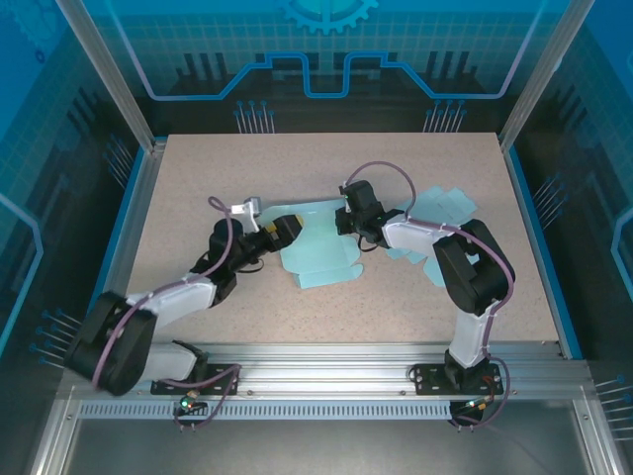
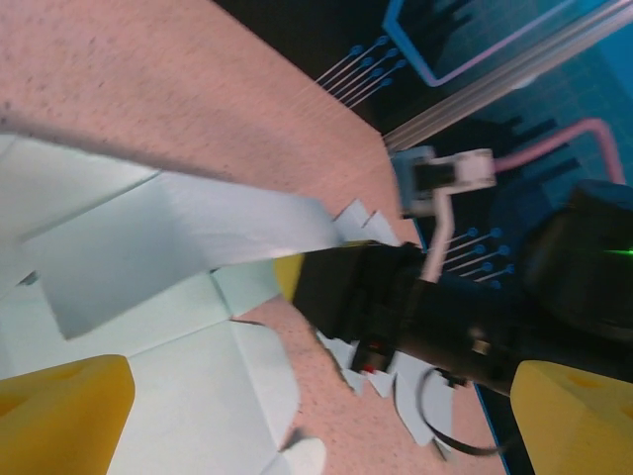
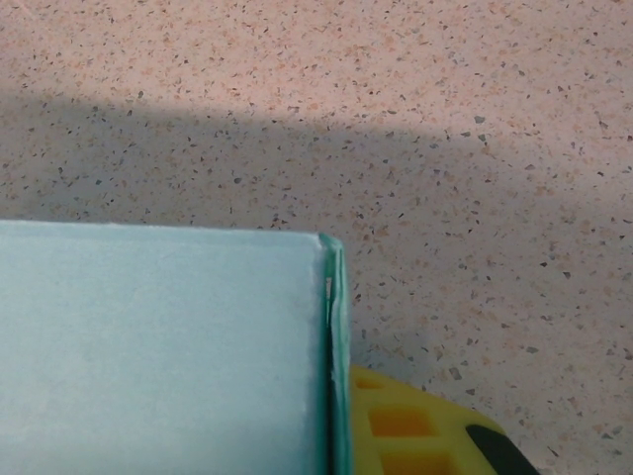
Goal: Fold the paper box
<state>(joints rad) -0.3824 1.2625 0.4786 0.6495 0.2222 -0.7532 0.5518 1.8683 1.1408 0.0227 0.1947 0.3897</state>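
Observation:
The light teal paper box (image 1: 318, 249) lies partly unfolded at the table's middle. My right gripper (image 1: 346, 220) is at its far right edge, shut on a raised flap. In the right wrist view that flap (image 3: 158, 346) stands upright with its folded edge against a yellow finger (image 3: 415, 427); the other finger is hidden behind the paper. My left gripper (image 1: 283, 230) hovers at the box's left side, open. In the left wrist view its yellow fingertips (image 2: 61, 416) are spread wide over the box panels (image 2: 188, 396), and the lifted flap (image 2: 178, 233) leads to the right gripper's black body (image 2: 396, 307).
More teal paper sheets (image 1: 445, 206) lie on the table behind the right arm, their jagged edges (image 2: 435, 391) visible past the box. Metal frame posts and blue walls (image 1: 138, 188) bound the speckled tabletop (image 1: 247, 168).

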